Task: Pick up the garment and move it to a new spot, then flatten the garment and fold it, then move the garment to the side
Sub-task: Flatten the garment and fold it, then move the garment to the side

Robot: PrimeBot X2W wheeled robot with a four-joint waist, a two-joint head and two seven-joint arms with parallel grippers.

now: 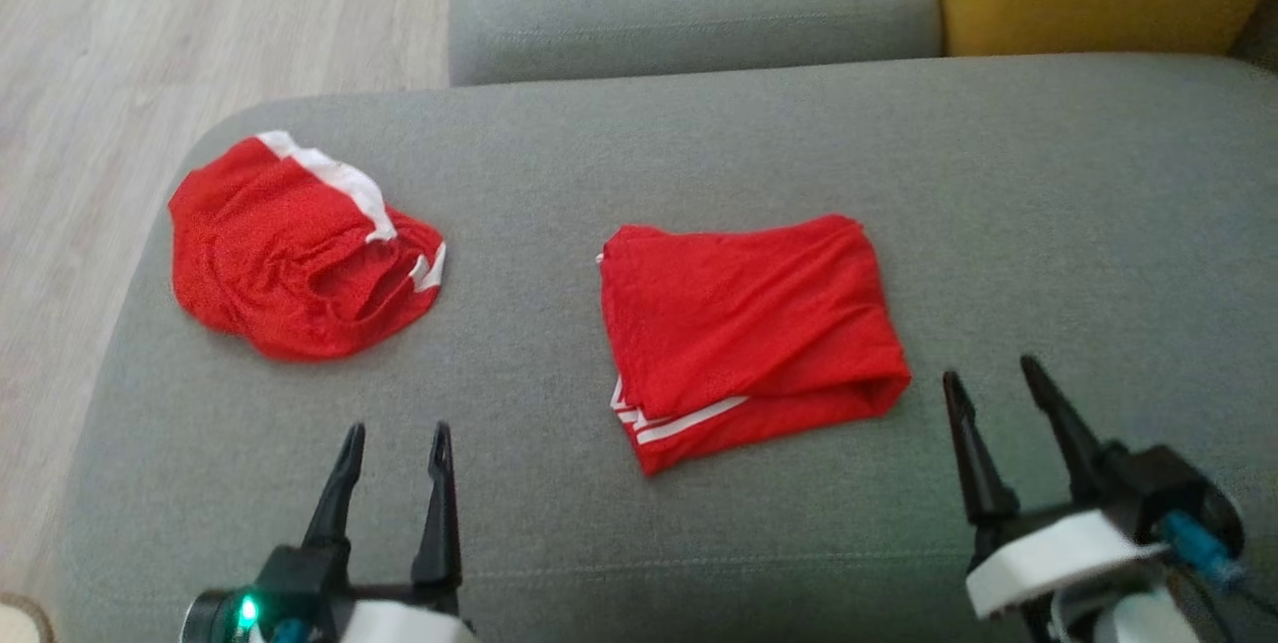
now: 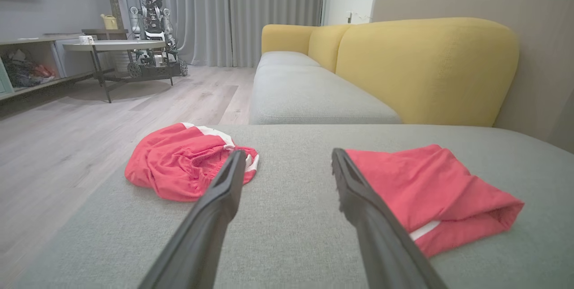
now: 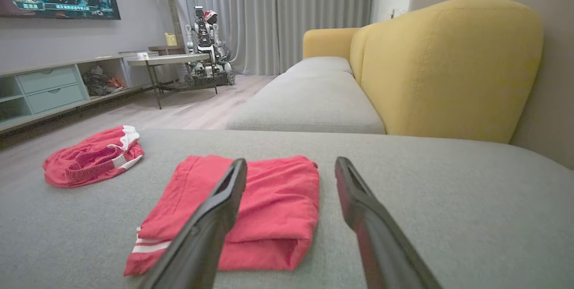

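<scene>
You had the left gripper (image 1: 397, 433) and right gripper (image 1: 991, 373) both spread and empty, low at the near edge of the sofa cushion (image 1: 1048, 224), clear of cloth. The folded garment (image 1: 749, 333) lay flat mid-cushion just beyond the right one, probably ready for the side move; the crumpled red shorts (image 1: 300, 254) sat far left

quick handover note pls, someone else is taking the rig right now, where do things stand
Left end effector: open, empty, hovering over the front of the grey sofa seat.
Right end effector: open, empty, just right of the folded red garment, not touching it.
Folded red garment: lies flat mid-seat, white stripes at its near edge.
Crumpled red garment: bunched near the seat's left edge.
Done: the fold looks finished.
Left: probably moving the folded piece to the side; the crumpled one is unfolded.
</scene>
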